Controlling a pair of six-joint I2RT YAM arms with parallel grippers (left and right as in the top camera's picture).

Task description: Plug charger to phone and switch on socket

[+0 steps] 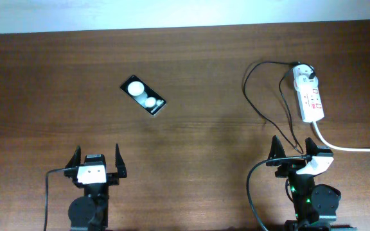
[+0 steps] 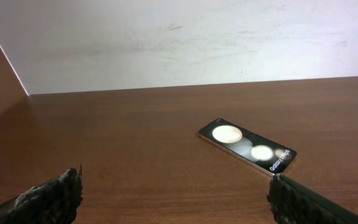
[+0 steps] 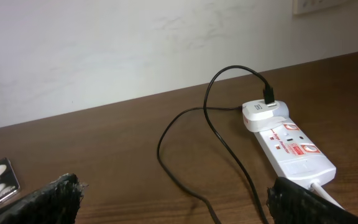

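Both hands wait at the near edge of the brown wooden counter. The left hand and the right hand each have their fingers spread apart and hold nothing. The flat black rectangular phone, with two white round spots on its face, lies askew well ahead of the left hand and well apart from everything else. The short white oblong socket, a power strip with small red marks, lies at the far right, and its thick white cord trails off sideways. The white-and-black adapter sits plugged into the strip's far end. From it the long thin black cable of the charger loops left and then runs back toward the right hand, where we cannot make out its plug tip. We judge the cable light and limp, so we would pinch it just behind the tip, where it is stiffest. The phone looks smooth and likely to slide under a push, so we would clamp it across its long edges before inserting the plug.
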